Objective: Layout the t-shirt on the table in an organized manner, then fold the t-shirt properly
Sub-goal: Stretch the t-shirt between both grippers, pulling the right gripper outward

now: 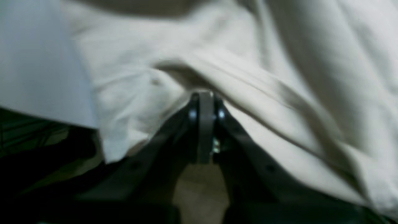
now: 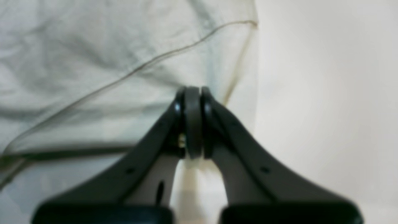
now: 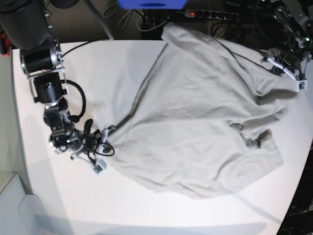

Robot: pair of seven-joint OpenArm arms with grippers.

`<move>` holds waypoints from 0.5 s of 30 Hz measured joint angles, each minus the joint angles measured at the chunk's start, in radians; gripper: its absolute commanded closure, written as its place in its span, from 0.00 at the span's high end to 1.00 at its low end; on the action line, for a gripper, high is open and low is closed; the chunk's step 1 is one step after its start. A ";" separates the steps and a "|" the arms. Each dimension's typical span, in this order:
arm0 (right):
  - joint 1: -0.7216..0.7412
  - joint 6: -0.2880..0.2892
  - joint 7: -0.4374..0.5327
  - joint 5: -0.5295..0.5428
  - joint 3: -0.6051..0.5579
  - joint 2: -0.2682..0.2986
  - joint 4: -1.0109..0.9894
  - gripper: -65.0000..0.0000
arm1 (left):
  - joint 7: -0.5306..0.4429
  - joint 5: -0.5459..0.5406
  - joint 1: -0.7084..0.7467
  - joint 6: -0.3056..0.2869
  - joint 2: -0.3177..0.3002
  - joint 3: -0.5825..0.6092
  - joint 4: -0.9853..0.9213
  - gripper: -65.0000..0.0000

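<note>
A: Though it is spread wide, the t-shirt [image 3: 195,122] lies rumpled across the middle and far side of the white tabletop [image 3: 44,196], with one edge running past the far rim and creases over the whole body.

B: And who has hold of it?

A: Both arms. The right pincer [image 3: 105,133] is clamped on the shirt's near-left edge, low over the tabletop; its wrist view shows the jaws pressed together with the hem line running up to them [image 2: 192,93].

B: The other side?

A: The left pincer [image 3: 274,61] grips the cloth at the far right, and the fabric rises in a taut ridge toward it. In its wrist view the jaws are together on a thin bit of cloth, though that picture is blurred.

B: Anything behind?

A: A power strip [image 3: 210,14] with a red light, cables, and a blue object [image 3: 151,4] at the top edge.
</note>
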 measured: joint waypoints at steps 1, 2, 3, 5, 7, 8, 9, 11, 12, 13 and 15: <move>0.000 0.000 -0.009 0.000 0.011 0.003 0.001 0.01 | -0.001 -0.001 -0.009 0.000 -0.001 0.000 -0.017 0.00; 0.000 -0.002 -0.035 -0.005 0.018 0.002 0.017 0.01 | 0.001 0.002 -0.025 0.000 -0.002 -0.001 -0.043 0.00; -0.008 -0.008 -0.077 -0.027 0.018 0.001 0.056 0.01 | 0.000 0.003 -0.043 0.000 0.000 -0.001 -0.070 0.00; -0.036 -0.017 -0.157 -0.042 0.018 -0.001 0.176 0.01 | -0.021 -0.004 -0.072 0.000 0.003 0.005 -0.111 0.00; -0.062 -0.018 -0.209 -0.031 0.018 -0.008 0.305 0.01 | -0.040 -0.020 -0.076 0.000 0.003 0.003 -0.113 0.00; -0.070 -0.020 -0.240 -0.047 0.018 -0.023 0.372 0.01 | -0.037 -0.014 -0.072 0.000 0.004 0.000 -0.111 0.00; -0.067 -0.018 -0.242 -0.039 0.018 -0.037 0.410 0.01 | -0.018 -0.015 -0.070 0.001 0.005 0.000 -0.106 0.00; -0.056 -0.017 -0.257 -0.029 0.006 -0.070 0.467 0.01 | 0.012 -0.062 -0.068 0.004 0.037 0.000 -0.071 0.00; -0.051 -0.016 -0.267 -0.023 0.006 -0.089 0.479 0.01 | 0.020 -0.102 -0.069 0.003 0.055 0.002 -0.053 0.00; -0.048 -0.016 -0.269 -0.023 0.006 -0.104 0.479 0.01 | 0.032 -0.126 -0.071 0.001 0.069 0.009 -0.041 0.00; -0.052 -0.015 -0.287 -0.024 0.005 -0.126 0.476 0.01 | 0.072 -0.132 -0.072 0.000 0.094 0.019 -0.014 0.00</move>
